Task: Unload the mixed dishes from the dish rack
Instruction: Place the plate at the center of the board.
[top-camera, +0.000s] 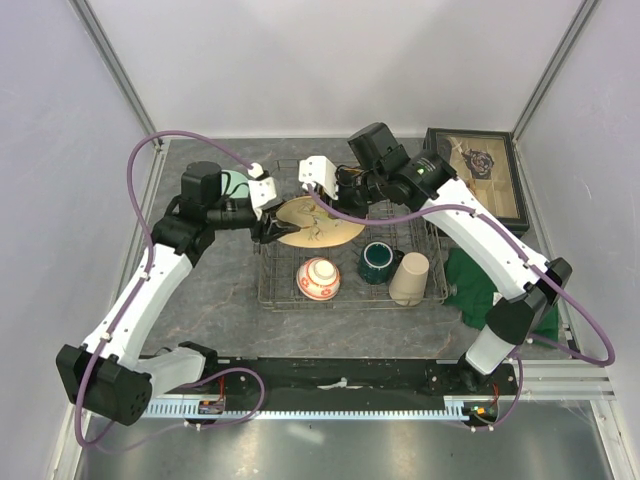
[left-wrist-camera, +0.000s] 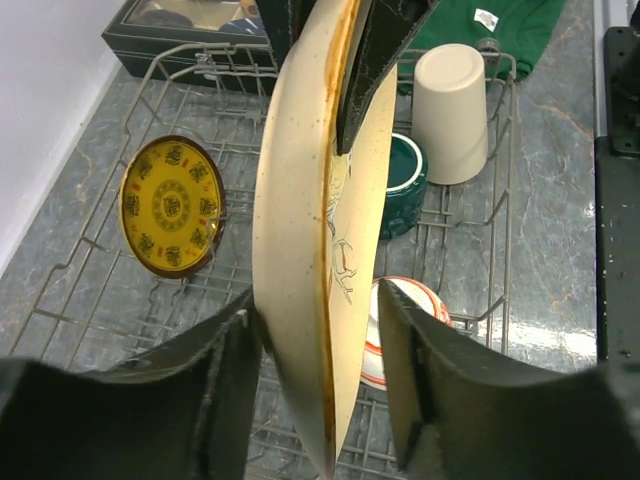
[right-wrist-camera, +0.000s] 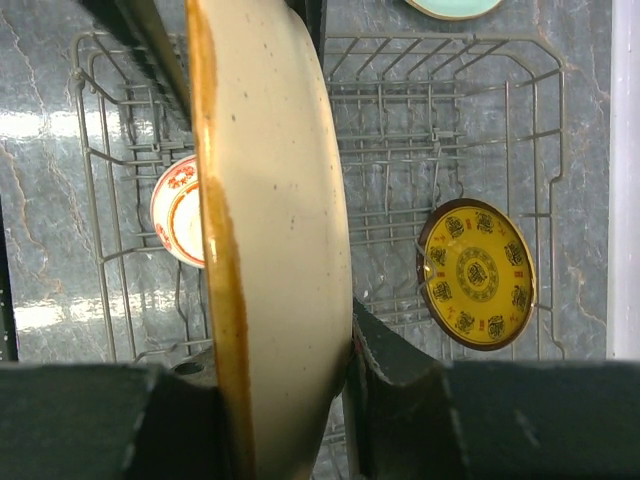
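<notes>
Edgewise, the gold-rimmed speckled cream plate (left-wrist-camera: 300, 250) sits clenched in right jaws; left jaws straddle it, grip unclear.

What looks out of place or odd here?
The gold-brown plate hangs tilted above the dish rack, the right gripper clamped on it and the left gripper straddling it. Nothing spilled or broken.

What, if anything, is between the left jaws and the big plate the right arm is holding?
Nothing visible. The plate stands edge-on with its rim between the jaws of the left gripper; whether they press it is unclear. The right gripper clamps the same rim nearby.
</notes>
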